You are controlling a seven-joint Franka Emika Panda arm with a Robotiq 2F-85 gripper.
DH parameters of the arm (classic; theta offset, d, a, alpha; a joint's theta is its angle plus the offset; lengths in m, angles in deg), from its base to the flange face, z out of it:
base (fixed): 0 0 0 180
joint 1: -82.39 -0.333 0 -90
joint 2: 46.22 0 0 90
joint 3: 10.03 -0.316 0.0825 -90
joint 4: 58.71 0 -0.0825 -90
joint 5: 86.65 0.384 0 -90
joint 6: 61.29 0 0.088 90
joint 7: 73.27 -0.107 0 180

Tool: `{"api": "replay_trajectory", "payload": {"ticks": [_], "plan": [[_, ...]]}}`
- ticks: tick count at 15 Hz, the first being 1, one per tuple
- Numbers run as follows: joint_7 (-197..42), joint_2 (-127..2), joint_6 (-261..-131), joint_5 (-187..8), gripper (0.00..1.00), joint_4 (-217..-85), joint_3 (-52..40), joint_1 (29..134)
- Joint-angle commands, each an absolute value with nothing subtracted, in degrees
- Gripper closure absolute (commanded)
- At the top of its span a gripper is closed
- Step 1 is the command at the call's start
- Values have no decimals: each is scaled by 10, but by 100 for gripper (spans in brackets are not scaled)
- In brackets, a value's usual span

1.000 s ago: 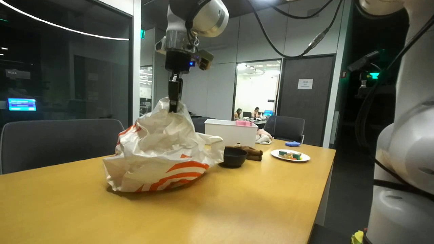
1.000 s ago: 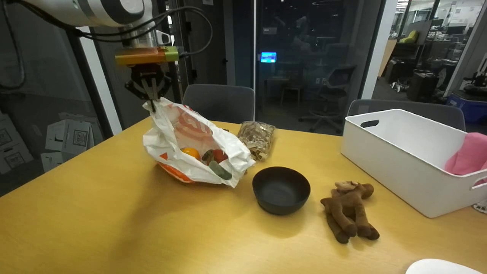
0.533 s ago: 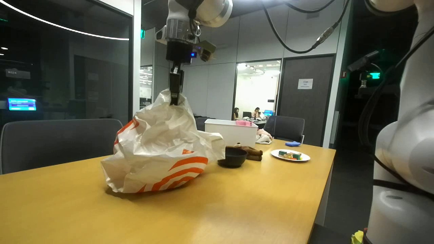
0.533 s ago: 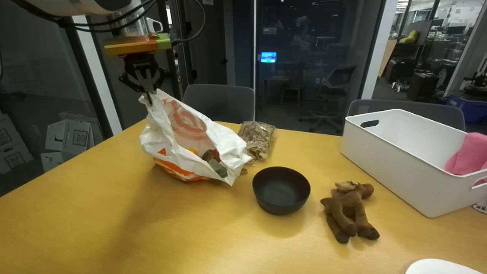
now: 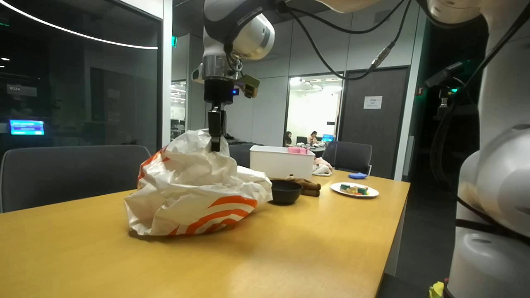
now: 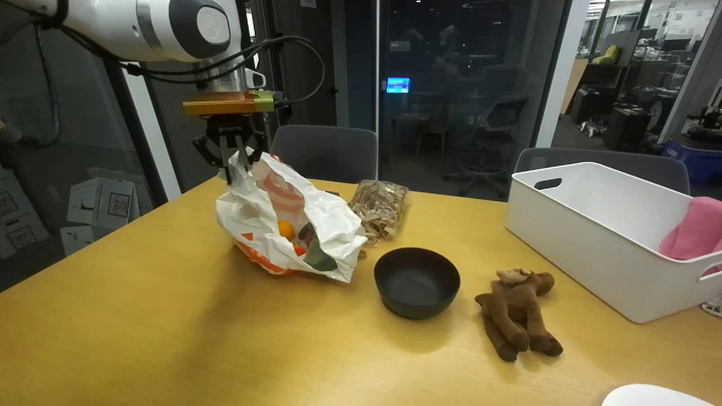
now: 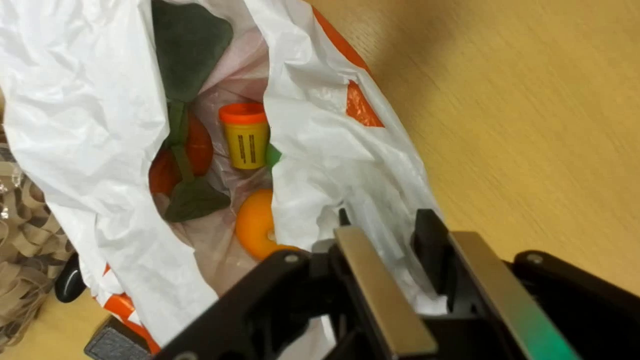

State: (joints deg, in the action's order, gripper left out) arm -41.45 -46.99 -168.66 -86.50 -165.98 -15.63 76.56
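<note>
Two fingers (image 7: 432, 250) of my gripper (image 7: 385, 217) stand partly parted, with a fold of the bag (image 5: 194, 198) between them; I cannot tell whether either one presses on it. The bag sits directly under the jaws on the table (image 7: 525, 125), thin, white and badly crumpled, with curved orange stripes low on its side and its mouth gaping just beside the jaws.

A flap next to the jaws covers part of an orange fruit (image 7: 255, 222) and most of a green thing (image 7: 273, 156) I can't make out. Farther from the jaws, dark green leaves (image 7: 190, 55) hide much of a red round thing (image 7: 201, 145). In an exterior view, the bag blocks part of a black bowl (image 5: 285, 192).

Inside the bag, apart from the jaws, I also see a yellow tub (image 7: 245, 142) with an orange lid. Well away from the jaws, a white bin (image 6: 586, 248) holds a pink cloth (image 6: 696, 231), and a plate (image 5: 335, 188) carries small pieces (image 5: 354, 190), some green.
</note>
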Motion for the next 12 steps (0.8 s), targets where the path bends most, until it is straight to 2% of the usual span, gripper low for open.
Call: {"api": "replay_trajectory", "payload": {"ticks": [1,5,12], "plan": [[-468,-437,-1655,-887,32,-1652,-160,763],[-523,-404,-1641,-879,1,-1651,-156,766],[-546,-394,-1648,-874,0,-1654,-144,770]]}}
